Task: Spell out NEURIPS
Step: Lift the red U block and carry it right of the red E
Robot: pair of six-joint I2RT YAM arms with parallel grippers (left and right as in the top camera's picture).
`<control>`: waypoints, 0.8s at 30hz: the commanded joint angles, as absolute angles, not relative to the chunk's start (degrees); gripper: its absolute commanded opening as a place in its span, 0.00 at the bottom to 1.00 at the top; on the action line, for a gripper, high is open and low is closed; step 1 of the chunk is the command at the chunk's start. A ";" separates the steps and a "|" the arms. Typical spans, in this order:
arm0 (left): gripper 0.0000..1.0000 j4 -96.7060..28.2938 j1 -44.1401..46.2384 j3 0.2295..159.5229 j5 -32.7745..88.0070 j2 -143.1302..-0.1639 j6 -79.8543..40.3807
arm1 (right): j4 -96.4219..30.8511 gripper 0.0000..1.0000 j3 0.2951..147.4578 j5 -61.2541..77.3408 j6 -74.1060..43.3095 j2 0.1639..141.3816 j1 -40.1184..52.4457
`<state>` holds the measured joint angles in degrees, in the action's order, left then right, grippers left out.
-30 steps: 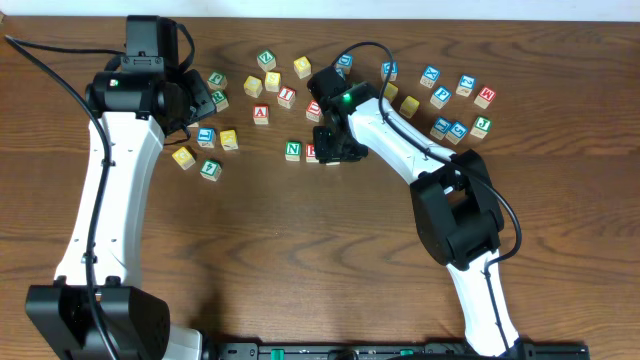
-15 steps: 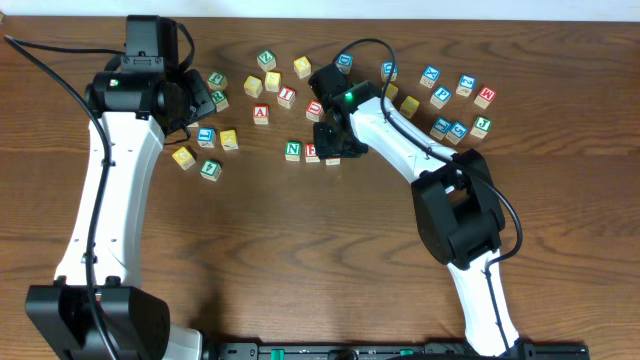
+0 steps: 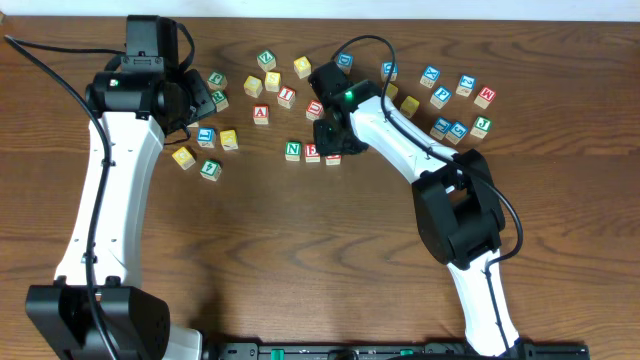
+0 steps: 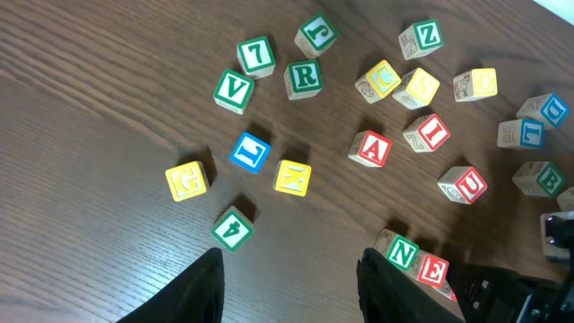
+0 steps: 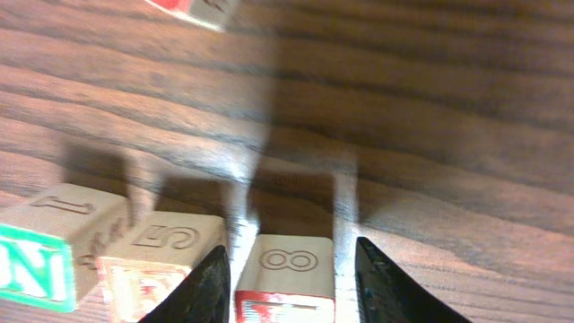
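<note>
Row so far: a wooden cube with a green N [image 3: 292,150] and a wooden cube with a red E [image 3: 312,152] are set side by side on the dark wooden table [image 3: 300,260].
3rd cube: a wooden cube with a red-printed top and an 8 on its side [image 5: 287,269] is seated just beside the E; its letter cannot be read.
Right gripper [image 5: 291,248]: jaws released, parted to either side of that cube, with a sliver of gap seen at each finger.
Left gripper [image 4: 289,260]: jaws parted, nothing held.
Loose: green R cube [image 4: 305,76], red I cube [image 4: 430,132].
Risk 1: the 3rd cube could be dragged askew on withdrawal, the clearances being narrow.
Risk 2: the E could be nudged by the finger nearest it.
</note>
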<state>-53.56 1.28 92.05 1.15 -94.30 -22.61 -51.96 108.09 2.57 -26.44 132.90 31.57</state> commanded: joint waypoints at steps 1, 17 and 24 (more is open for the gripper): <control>0.48 -53.54 1.19 92.09 0.84 -94.35 -22.13 | -52.23 0.42 110.56 1.67 -24.47 130.43 31.05; 0.48 -53.54 1.19 92.09 0.84 -94.35 -22.13 | -64.55 0.01 110.50 3.44 -23.16 128.27 30.85; 0.47 -53.54 1.19 92.09 0.84 -94.35 -22.13 | -64.47 0.01 109.25 3.75 -22.26 128.29 32.29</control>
